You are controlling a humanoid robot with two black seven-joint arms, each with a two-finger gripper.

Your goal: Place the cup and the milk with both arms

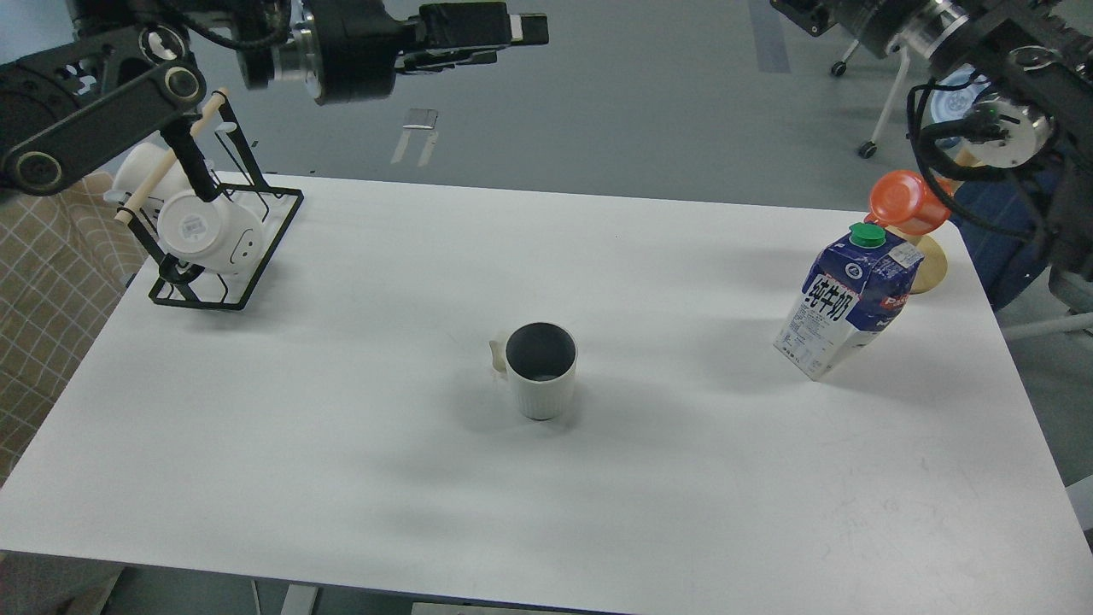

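White ribbed cup [541, 371] is standing mid-table, milk carton [850, 302] well right; left gripper [521, 30] is hovering empty, fingers indistinguishable, right gripper fingers unseen, well clear of the tall carton.

I think this is a lab or office room. I see a plain white table [256, 444] on a smooth grey floor [649, 102]. Chair wheels [867, 149] show at the back. My black robot arms hang over it.
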